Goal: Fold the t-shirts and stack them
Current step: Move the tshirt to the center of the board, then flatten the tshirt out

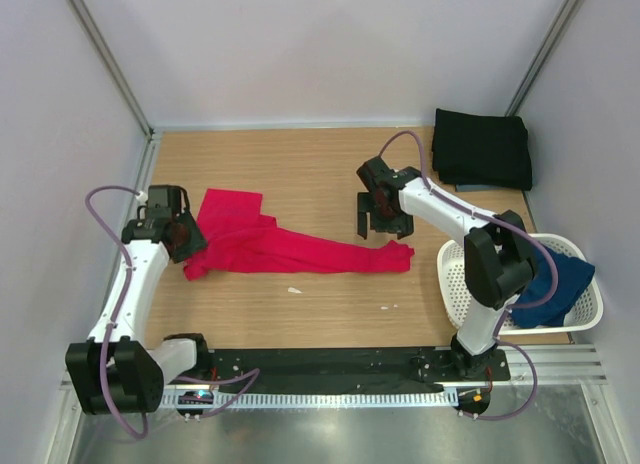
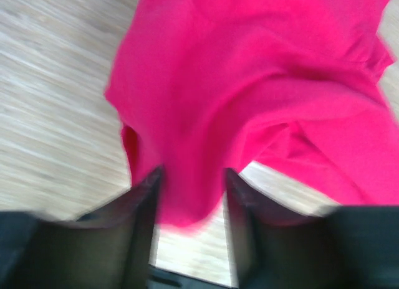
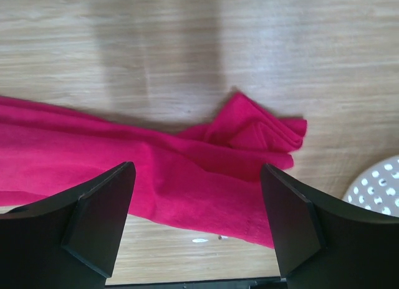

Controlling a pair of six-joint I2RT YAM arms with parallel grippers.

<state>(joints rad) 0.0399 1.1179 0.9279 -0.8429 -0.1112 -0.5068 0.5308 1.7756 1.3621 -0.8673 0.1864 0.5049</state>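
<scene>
Pinching red t-shirt, left claw; black t-shirt appears only overhead.

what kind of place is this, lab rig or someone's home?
Most likely a lab test cell: a wooden table boxed in by plain white panels, two arms bolted to a rail at its edge, and staged laundry, a red t-shirt and a white basket.

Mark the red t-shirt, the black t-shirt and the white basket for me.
red t-shirt [image 1: 270, 246], top view, middle of the stretched cloth.
black t-shirt [image 1: 482, 149], top view, centre of the folded cloth.
white basket [image 1: 455, 274], top view, bare perforated left wall.
</scene>
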